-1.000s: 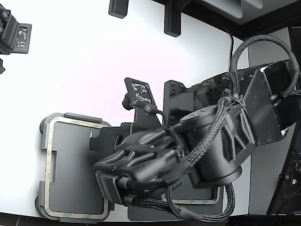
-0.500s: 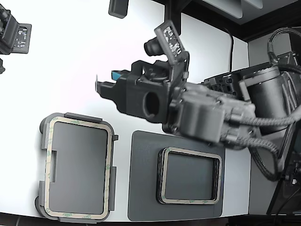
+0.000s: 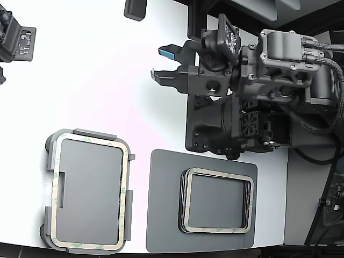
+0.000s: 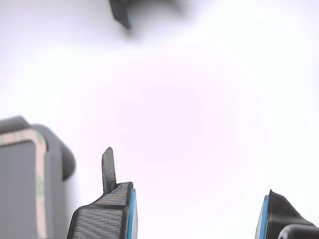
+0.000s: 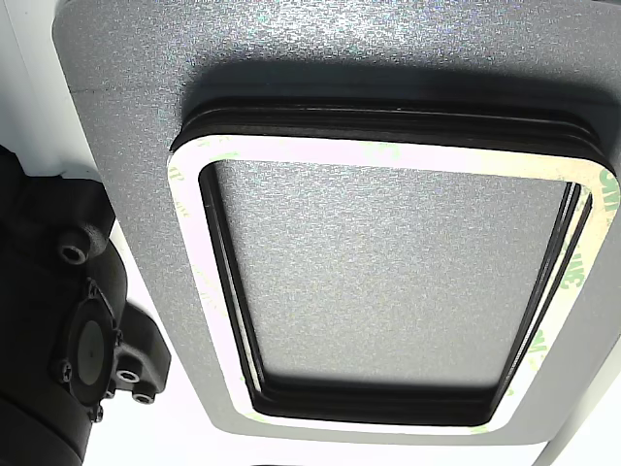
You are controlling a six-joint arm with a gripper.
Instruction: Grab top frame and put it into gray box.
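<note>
Fingers: the two blue-padded fingertips point(image 4: 117, 211) stand spread wide apart with nothing between them; bare white tabletop shows in the gap in the wrist view.
Gripper: the gripper point(image 3: 164, 63) hangs released above the white table point(image 3: 97, 70), toward the far side of the surface in the exterior view, pointing to the exterior view's left, well apart from both frames.
Arm: the dark arm point(image 3: 269, 75) reaches in from the exterior view's right, with braided cables running off its rear.
Top frame: the top frame point(image 3: 124, 193), cream-beige with greenish smudges, lies flat inside the gray box point(image 3: 75, 133), its outline following the tray's rim.
Gray box: it sits at the near edge on the exterior view's left; one corner of it shows in the wrist view, beside the gripper's finger.
Stack: a dark-edged stack of frames point(image 3: 216, 207) rests on a darker gray mat point(image 3: 164, 204), just to the exterior view's right of the box; the other view shows the stack close up.
</note>
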